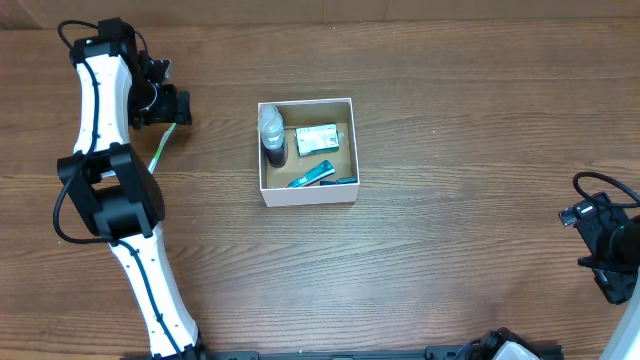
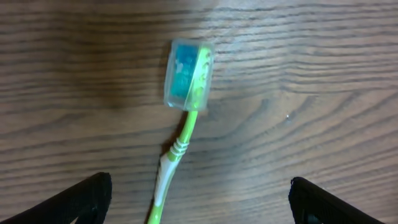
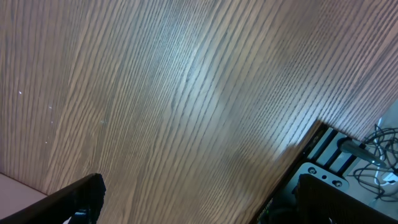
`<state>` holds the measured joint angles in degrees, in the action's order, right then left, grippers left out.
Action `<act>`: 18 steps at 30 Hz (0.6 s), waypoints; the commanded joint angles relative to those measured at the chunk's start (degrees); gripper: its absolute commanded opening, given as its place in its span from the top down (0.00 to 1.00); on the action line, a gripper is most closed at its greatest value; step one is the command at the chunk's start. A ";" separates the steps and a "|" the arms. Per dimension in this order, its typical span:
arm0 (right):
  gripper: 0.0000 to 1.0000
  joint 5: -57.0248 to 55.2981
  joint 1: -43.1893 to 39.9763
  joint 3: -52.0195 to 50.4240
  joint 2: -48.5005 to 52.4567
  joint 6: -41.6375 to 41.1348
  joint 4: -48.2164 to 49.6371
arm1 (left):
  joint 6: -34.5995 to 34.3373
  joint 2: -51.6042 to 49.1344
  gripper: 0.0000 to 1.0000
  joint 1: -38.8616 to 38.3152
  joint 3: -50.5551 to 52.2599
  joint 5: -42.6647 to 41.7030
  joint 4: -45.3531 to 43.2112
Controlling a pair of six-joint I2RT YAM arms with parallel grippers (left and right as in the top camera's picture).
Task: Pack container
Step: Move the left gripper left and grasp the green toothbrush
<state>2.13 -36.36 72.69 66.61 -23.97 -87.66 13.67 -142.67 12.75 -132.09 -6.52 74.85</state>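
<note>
Container (image 1: 308, 193) w/ bottle (image 1: 272, 135), white pkt (image 1: 317, 137), blue tube (image 1: 312, 175).

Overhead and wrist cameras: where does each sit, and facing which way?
Overhead: above the table, looking straight down at the container; left arm and right arm show.
Left wrist: on the left arm, looking down at a green toothbrush; the open left gripper shows.
Right wrist: on the right arm, facing the table and its edge; the open right gripper shows.
Shared: overhead also shows the toothbrush.
</note>
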 commanded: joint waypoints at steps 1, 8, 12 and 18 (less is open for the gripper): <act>0.00 -0.09 -0.20 0.39 -0.20 -0.02 0.20 | 0.52 -0.48 0.07 0.09 3.39 1.20 -1.42; 0.00 -0.09 -0.20 0.39 -0.20 -0.02 0.20 | 0.46 -0.48 0.15 0.09 9.05 2.25 -3.41; 0.00 -0.09 -0.20 0.39 -0.20 -0.02 0.20 | -0.46 -0.48 0.19 0.09 10.34 2.05 -3.37; 0.00 -0.09 -0.20 0.39 -0.20 -0.02 0.20 | -6.97 -0.48 0.53 -0.09 11.96 1.81 -2.56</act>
<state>2.13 -36.36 72.69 66.61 -23.94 -87.68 11.73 -142.26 12.78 -122.26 -3.57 71.11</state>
